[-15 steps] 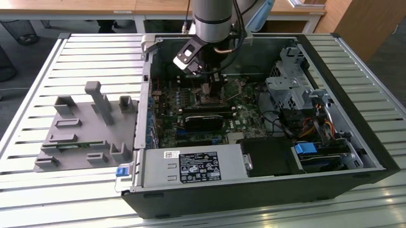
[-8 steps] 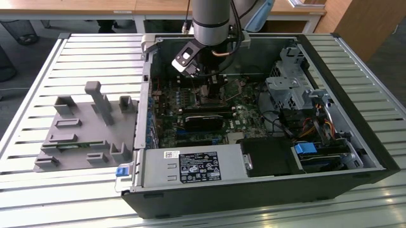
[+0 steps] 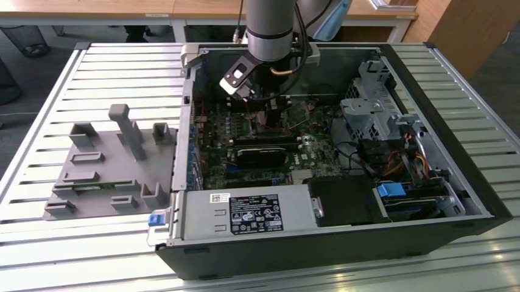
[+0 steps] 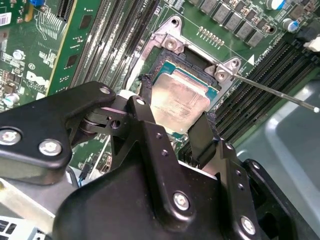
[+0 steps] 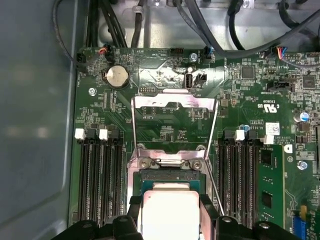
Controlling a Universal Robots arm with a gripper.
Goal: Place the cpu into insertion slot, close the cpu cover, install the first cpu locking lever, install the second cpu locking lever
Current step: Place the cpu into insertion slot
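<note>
The fingers (image 4: pixel 205 131) are closed on the cpu (image 4: pixel 179 100), one pressed against each of two opposite edges. The chip is held flat directly over the insertion slot (image 5: pixel 170 176), at or just above its seat. The cpu cover (image 5: pixel 175 101) is seen swung open, clear of the socket. For a clean placement the chip is best kept level, squared to the silver frame and lowered without sideways drag. Whether its underside already rests on the contacts cannot be told; its near edge is cut off in the first wrist view, and no orientation marks can be made out
</note>
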